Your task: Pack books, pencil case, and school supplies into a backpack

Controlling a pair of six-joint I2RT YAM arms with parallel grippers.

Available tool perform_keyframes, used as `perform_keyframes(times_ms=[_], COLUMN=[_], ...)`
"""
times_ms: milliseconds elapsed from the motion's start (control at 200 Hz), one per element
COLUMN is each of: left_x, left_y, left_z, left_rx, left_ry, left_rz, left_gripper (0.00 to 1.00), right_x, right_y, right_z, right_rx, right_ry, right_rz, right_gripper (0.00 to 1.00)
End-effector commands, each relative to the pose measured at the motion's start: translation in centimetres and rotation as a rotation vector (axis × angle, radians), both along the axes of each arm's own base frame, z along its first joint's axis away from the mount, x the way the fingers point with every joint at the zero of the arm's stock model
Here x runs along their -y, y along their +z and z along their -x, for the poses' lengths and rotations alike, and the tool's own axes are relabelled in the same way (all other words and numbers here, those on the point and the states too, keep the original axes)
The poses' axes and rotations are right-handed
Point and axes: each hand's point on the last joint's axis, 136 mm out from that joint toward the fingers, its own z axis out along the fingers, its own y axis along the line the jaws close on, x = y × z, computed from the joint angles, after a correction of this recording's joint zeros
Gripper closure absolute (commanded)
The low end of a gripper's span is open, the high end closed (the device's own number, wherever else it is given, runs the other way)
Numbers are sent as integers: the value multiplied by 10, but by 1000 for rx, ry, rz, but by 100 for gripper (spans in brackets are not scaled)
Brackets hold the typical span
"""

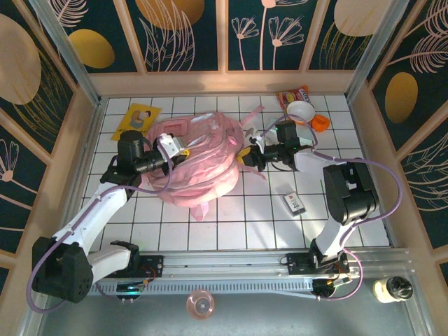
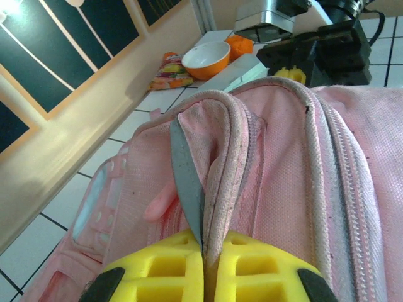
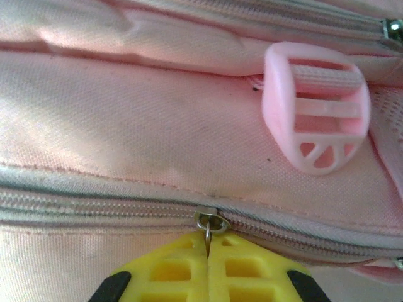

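The pink backpack [image 1: 199, 175] lies in the middle of the white tiled table. My left gripper [image 1: 173, 148] is at the backpack's left top, shut on a raised pink fabric edge [image 2: 220, 176] with a grey strip beside it. My right gripper [image 1: 246, 158] is at the backpack's right side, shut on the metal zipper pull [image 3: 210, 223] of a closed zipper. A pink plastic buckle [image 3: 318, 116] sits just above that zipper. The yellow booklet [image 1: 136, 119] lies flat at the back left. A small dark item with a white label [image 1: 294, 202] lies to the right of the backpack. The pencil case is out of view.
A red-orange snack packet [image 1: 292, 94], a white bowl [image 1: 301, 110] and a small orange object [image 1: 320, 124] sit at the back right. Wooden walls [image 1: 84, 147] close in the table on three sides. A pink round thing [image 1: 200, 305] lies on the front ledge.
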Motion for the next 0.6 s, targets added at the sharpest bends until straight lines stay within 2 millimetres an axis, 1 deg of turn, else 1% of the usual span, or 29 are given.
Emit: perform_keyframes(times_ms=[0,70,210,340,460,596], left_x=[-4,-12,-20,-18,-25,-30], left_y=[52,50,32,19,12,7], left_z=[-16,-29,-47,-57,-70,-83], left_rx=[191,184,181,178,174,148], left_ry=[71,168,317,391,473,555], left_rz=[74,58,-30,-96,-134,-141], left_gripper=[100,100,100,100,100,100], right_x=[-3,-2,-4,-16,-23,-28], right_y=[13,18,31,34,34,47], right_z=[4,8,16,31,45,51], right_rx=[-16,-67,-209,-332,-404,-481], right_ry=[9,-14,-69,-76,-76,-117], right_rz=[-22,-27,-23,27,72,66], right_gripper=[100,100,100,100,100,100])
